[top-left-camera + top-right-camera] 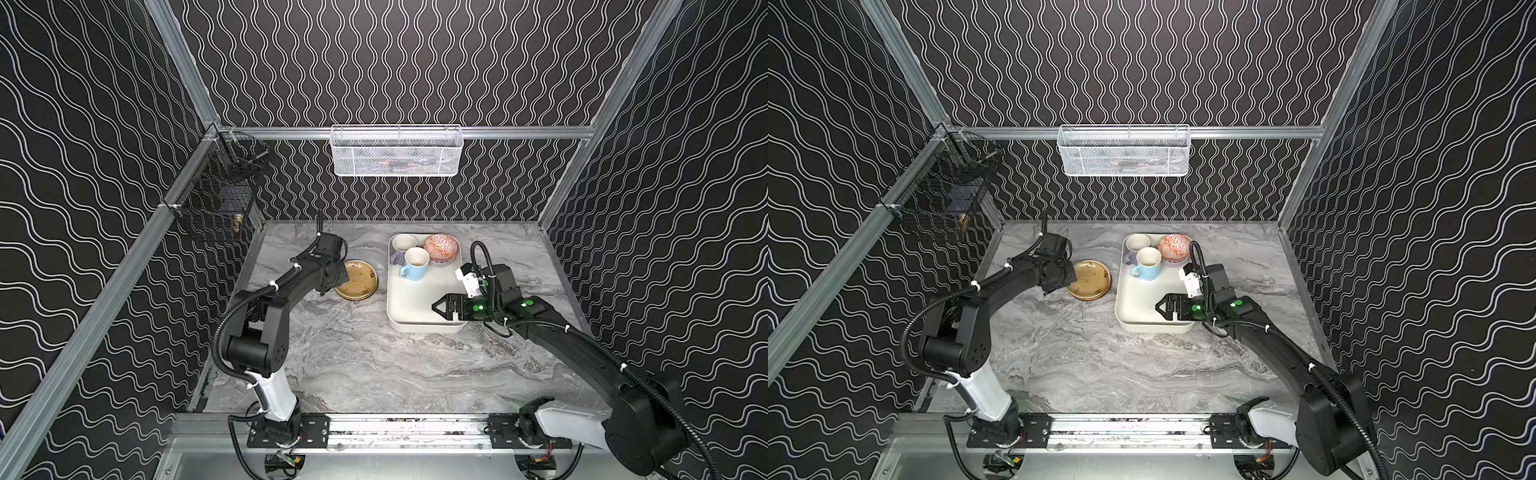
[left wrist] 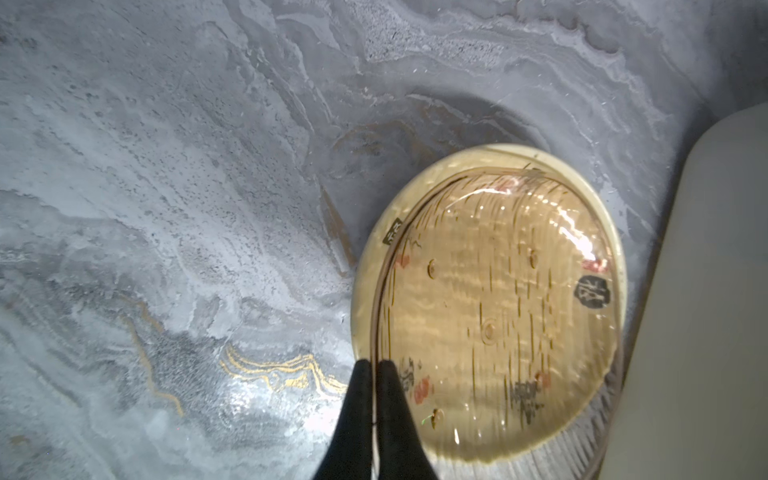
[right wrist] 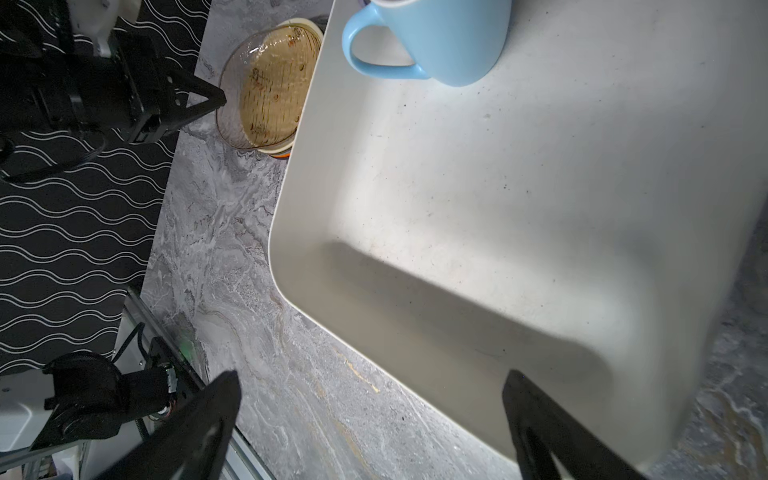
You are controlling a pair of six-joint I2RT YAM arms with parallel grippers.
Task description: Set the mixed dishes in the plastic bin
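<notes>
Pinching the 9 o'clock rim of a clear plate (image 2: 490,299), the left jaws are closed on it. It tops a plate stack (image 1: 357,281) on the marble surface (image 1: 374,374), just beside the bin (image 1: 411,299) at the bin's 9 o'clock. Right jaws hang wide open over the bin's 5 o'clock corner. A blue mug (image 1: 415,264), lilac mug (image 1: 401,245) and bowl (image 1: 441,247) sit at its 12 o'clock end.

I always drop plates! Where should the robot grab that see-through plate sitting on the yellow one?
Probably its thin rim, from the side away from the plastic bin: the glass plate is wide and flat, so only the edge can be pinched. The left gripper is shut there.
</notes>
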